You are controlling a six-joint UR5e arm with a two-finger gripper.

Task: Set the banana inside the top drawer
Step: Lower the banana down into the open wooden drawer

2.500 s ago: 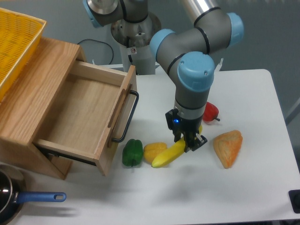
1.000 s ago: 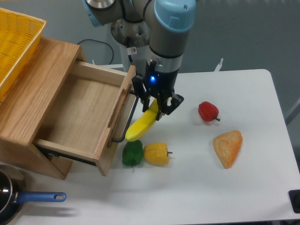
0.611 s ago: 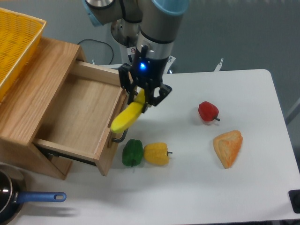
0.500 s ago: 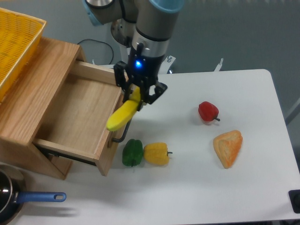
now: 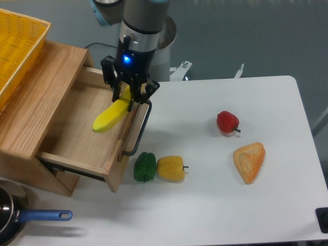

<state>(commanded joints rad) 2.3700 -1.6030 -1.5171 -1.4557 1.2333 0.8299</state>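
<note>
My gripper is shut on the upper end of the banana, a long bright-yellow fruit that hangs tilted down to the left. It is held in the air above the right part of the open top drawer, a shallow light-oak box with a black bar handle on its front. The banana's lower tip is over the drawer's floor, clear of the wood.
A green pepper and a yellow bell pepper lie on the white table just right of the drawer front. A red pepper and an orange wedge lie further right. A yellow mesh basket sits on the cabinet. A blue-handled pan is at bottom left.
The gripper lifted the banana off the table beside the peppers and carried it up and to the left, from over the handle to over the drawer's inside.
</note>
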